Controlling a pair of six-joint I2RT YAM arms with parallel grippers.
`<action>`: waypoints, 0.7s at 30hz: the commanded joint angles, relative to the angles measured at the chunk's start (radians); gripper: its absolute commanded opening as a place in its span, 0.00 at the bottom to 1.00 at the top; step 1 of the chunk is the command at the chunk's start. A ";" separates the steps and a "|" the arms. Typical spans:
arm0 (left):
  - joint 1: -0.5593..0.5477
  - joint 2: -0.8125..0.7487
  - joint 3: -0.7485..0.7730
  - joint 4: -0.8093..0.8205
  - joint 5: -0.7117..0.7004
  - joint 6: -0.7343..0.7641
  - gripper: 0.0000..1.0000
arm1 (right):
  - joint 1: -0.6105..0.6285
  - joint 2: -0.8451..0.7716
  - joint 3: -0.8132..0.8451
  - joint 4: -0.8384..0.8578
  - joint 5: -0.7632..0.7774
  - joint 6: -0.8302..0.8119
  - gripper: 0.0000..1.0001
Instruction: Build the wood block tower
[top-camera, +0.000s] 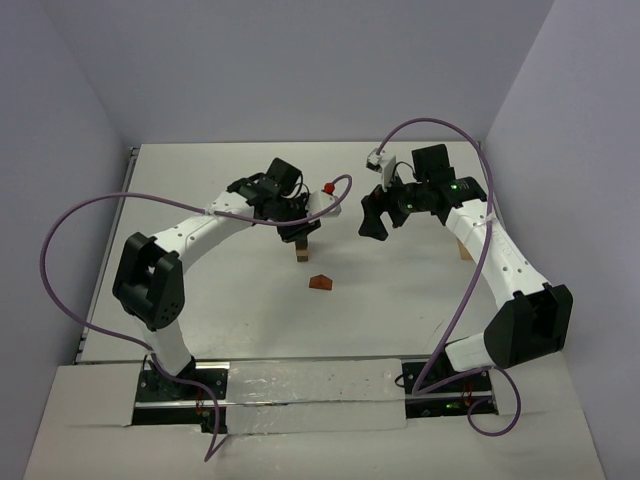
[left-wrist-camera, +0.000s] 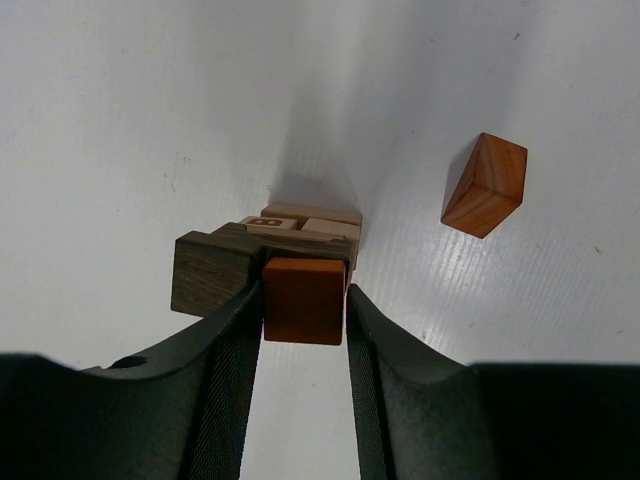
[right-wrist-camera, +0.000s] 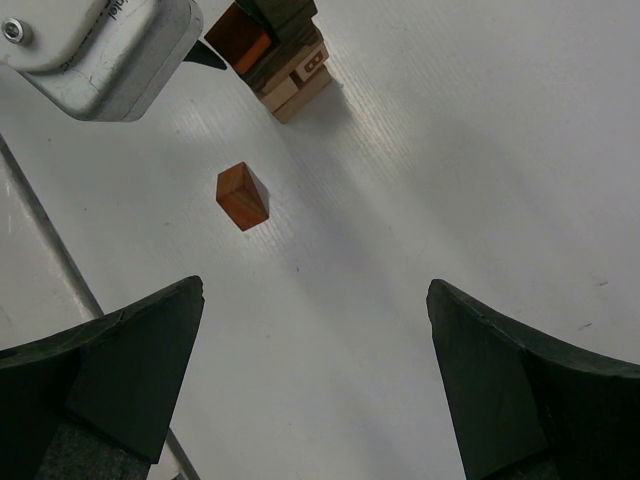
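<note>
The wood block tower (top-camera: 302, 250) stands mid-table: tan blocks (left-wrist-camera: 303, 221) at the bottom with a dark brown block (left-wrist-camera: 213, 270) on top. My left gripper (top-camera: 296, 230) is over it, shut on a reddish-orange cube (left-wrist-camera: 304, 300) held at the stack's top beside the dark block. I cannot tell whether the cube rests on the stack. The tower also shows in the right wrist view (right-wrist-camera: 294, 72). A loose reddish-brown wedge (top-camera: 320, 283) lies on the table in front of the tower, also seen in both wrist views (left-wrist-camera: 484, 185) (right-wrist-camera: 242, 196). My right gripper (top-camera: 375, 216) is open and empty, right of the tower.
A small red object (top-camera: 328, 187) sits on the left gripper's housing. A tan wooden piece (top-camera: 462, 246) shows under the right arm. The left wrist housing (right-wrist-camera: 100, 45) fills the right wrist view's top left. White walls enclose the table on three sides.
</note>
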 joint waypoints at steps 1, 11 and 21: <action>-0.008 0.004 0.051 0.024 0.011 0.005 0.47 | -0.008 0.008 0.027 0.018 -0.020 0.007 1.00; -0.008 -0.046 0.060 -0.006 0.016 -0.001 0.57 | -0.007 0.008 0.032 0.015 -0.023 0.010 1.00; -0.007 -0.261 0.121 -0.110 -0.030 -0.023 0.57 | -0.001 -0.009 0.012 0.039 -0.015 0.026 1.00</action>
